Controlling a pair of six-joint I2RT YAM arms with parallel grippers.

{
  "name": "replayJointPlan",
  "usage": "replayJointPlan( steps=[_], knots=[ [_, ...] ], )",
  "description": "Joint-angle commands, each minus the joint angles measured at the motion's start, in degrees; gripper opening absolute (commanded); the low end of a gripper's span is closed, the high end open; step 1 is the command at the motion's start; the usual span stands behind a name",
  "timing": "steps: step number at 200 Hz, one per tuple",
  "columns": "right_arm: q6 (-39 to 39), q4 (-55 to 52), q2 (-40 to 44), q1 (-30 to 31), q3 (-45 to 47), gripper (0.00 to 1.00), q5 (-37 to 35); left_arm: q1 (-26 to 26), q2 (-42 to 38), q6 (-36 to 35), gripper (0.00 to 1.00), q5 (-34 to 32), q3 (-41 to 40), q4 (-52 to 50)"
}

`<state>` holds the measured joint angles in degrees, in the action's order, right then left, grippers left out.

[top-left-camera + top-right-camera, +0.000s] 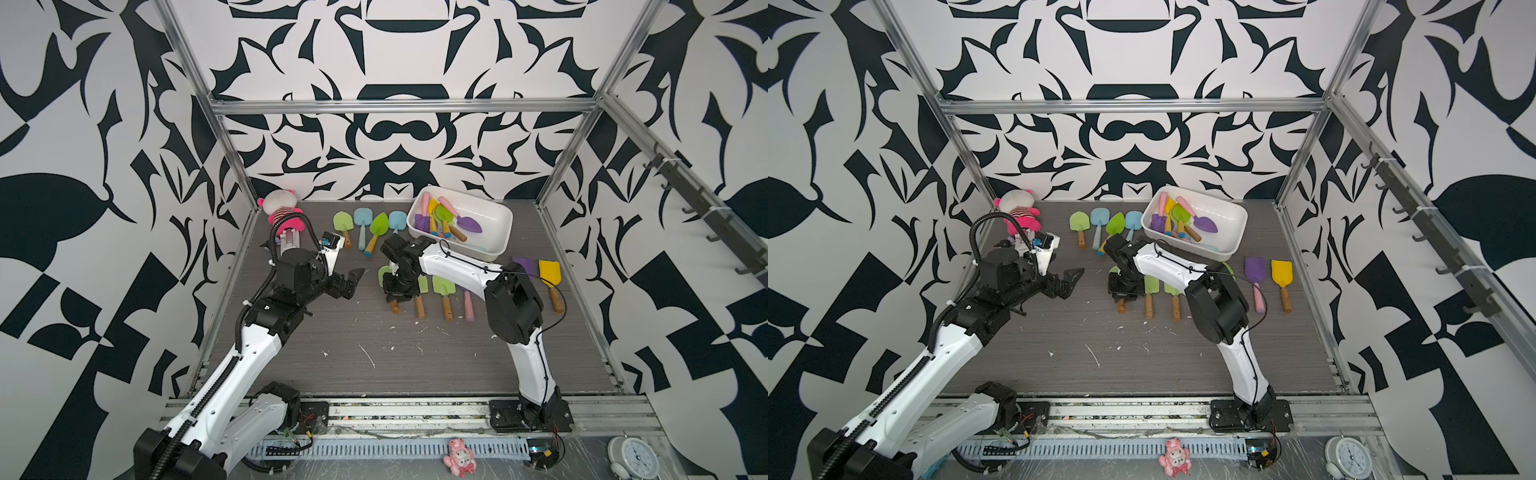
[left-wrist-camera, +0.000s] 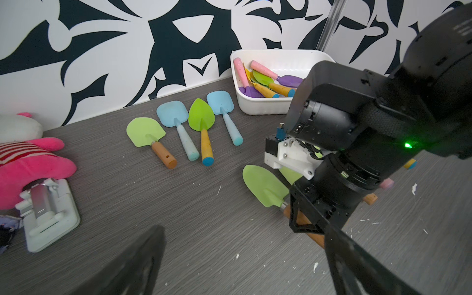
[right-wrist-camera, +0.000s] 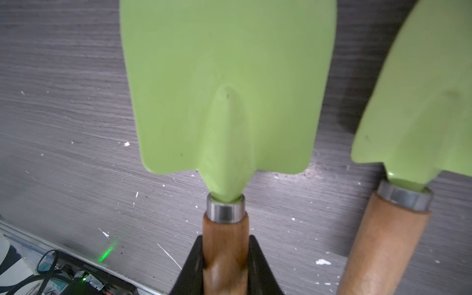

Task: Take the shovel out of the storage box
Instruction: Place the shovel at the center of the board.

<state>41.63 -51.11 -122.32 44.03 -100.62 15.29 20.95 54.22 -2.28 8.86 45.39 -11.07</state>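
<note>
The white storage box (image 1: 494, 243) (image 1: 1231, 237) (image 2: 263, 108) stands at the back right with several coloured shovels (image 1: 446, 220) lying in it. Outside the box, my right gripper (image 1: 395, 297) (image 1: 1121, 297) (image 3: 226, 255) is shut on the wooden handle of a light green shovel (image 3: 224, 89) (image 2: 265, 186). That shovel lies flat at table level, at the left end of the front row, blade toward the back wall. My left gripper (image 1: 353, 282) (image 1: 1071, 280) (image 2: 242, 260) hangs open over bare table to the left, holding nothing.
Several shovels (image 1: 370, 228) lie in a row left of the box. More lie in the front row, among them a green one (image 3: 419, 102) right beside the held one and a yellow one (image 1: 549, 272) at the far right. A plush toy (image 1: 282, 212) and a white fixture (image 2: 48, 217) sit at the back left.
</note>
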Motion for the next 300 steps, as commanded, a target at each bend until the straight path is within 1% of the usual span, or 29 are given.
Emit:
replayJointPlan(
  steps=[1,71,124,163,205,273,300],
  knots=[
    [0.9,-2.7,-0.3,0.8,-3.3,0.0,0.3,-0.1,-1.0,0.6,0.99,0.8,-0.6,-0.9],
    [2.2,-3.7,-2.3,0.8,-3.9,0.0,-0.1,-0.1,-1.8,0.7,0.99,1.0,-1.4,-1.5],
    [2.9,-5.5,-4.3,0.8,-5.6,0.0,-1.8,-0.2,-2.6,0.9,0.99,0.8,-2.9,-1.5],
    [2.4,-6.6,-5.5,0.8,-6.9,0.0,-3.1,-0.2,-2.4,1.0,0.99,0.7,-3.3,-1.1],
    [1.9,-7.5,-7.0,0.8,-7.8,0.0,-2.7,-0.2,-2.0,1.1,0.99,0.8,-3.8,-0.5],
    [1.0,-8.9,-9.3,0.7,-10.3,0.1,-2.6,-0.2,-1.6,0.8,0.99,0.6,-4.5,0.3],
    [1.1,-9.6,-9.7,0.7,-11.3,0.23,-2.9,-0.2,-1.1,0.2,1.0,0.4,-4.2,0.5]
  ],
)
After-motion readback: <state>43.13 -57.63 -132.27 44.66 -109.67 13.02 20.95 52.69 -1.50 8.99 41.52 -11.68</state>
